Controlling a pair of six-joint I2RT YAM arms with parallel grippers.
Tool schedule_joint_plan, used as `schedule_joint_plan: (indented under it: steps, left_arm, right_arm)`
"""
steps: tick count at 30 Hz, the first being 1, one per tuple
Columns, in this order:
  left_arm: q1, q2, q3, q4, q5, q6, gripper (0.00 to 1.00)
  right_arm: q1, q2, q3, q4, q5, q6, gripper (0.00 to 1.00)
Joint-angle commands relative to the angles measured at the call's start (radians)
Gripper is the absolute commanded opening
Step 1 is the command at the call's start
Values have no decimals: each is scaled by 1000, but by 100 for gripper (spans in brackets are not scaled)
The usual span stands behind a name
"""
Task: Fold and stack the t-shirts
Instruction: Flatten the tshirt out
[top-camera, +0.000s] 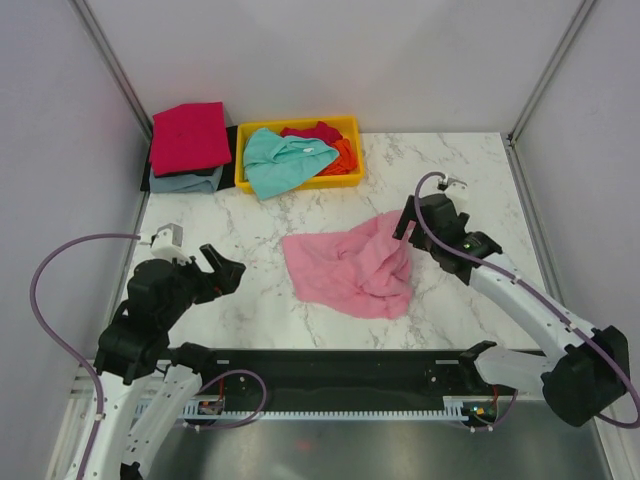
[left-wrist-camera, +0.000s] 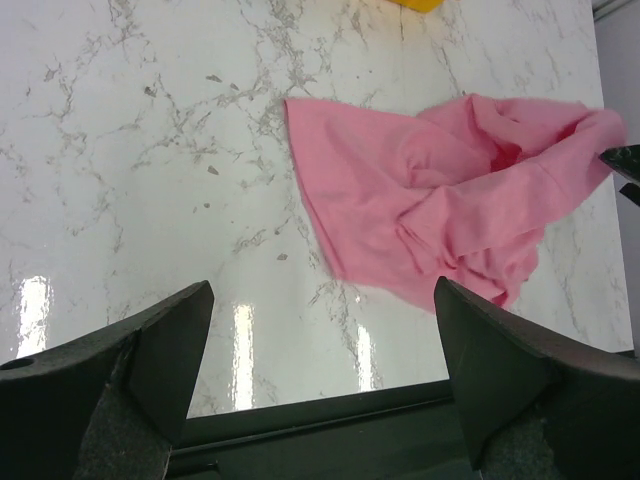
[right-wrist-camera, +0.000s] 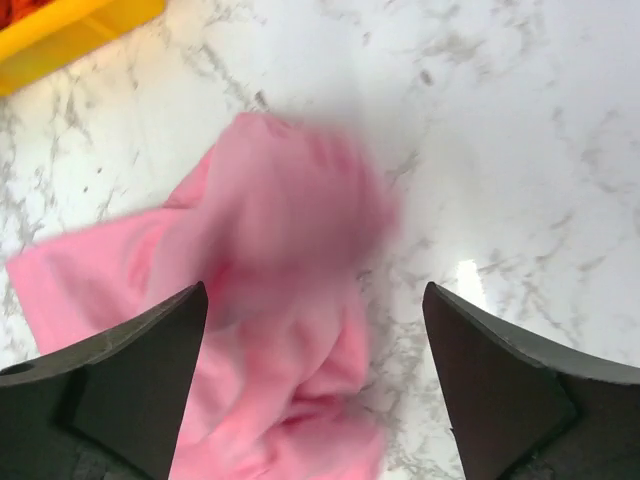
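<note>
The right claw (top-camera: 405, 224), apart, hovers at the right edge of the light pink t-shirt (top-camera: 345, 268). The left claw (top-camera: 224, 268), also apart, stands farther off.

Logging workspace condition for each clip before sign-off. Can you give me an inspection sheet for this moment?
Surface: white marble table, glossy.
Job's things: pink shirt crumpled mid-table; teal shirt draped over the yellow tray's front wall, red shirt and orange shirt inside it; crimson shirt folded on a grey-blue shirt, far left.
Clutter: nothing seen beyond the tray.
Grippers: left gripper open, apart from the pink shirt; right gripper open above its right edge.
Cables: a purple cable loops off each arm.
Surroundings: plain white walls, metal corner posts.
</note>
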Motion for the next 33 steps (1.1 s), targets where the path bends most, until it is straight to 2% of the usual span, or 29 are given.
schedule_joint_plan:
  steps: [1,7,10,12,15,19,26,29,33]
  left_arm:
    - [1,10,-6,25,-2,22,99]
    - [1,0,-9,34,-2,23,99]
    - [1,4,-12,36,23,26,99]
    - [1,6,-13,40,24,28,99]
    - [1,9,-15,42,27,29,99]
    - [1,-17,-16,45,27,29,100]
    - [1,-6,-23,54,43,32,99]
    - [1,-2,-23,54,46,35,99]
    - [2,-9,-24,57,49,32,99]
  right_arm:
    - [-28,3,10,-172,53,-98,98]
    - [-29,-112,-59,-183,96,-61,98]
    - [-28,-157,-81,-155,41,-80,90]
    - [-29,-119,-104,-99,-62,-84,86]
    - [-28,-44,-107,-99,-108,-64,81]
    - [-23,-92,-177,-48,-179,-23,72]
    - [53,-93,-254,6,-235,34,68]
    - [102,-73,-254,18,-211,63,69]
    - [106,-45,-267,55,-202,69,67]
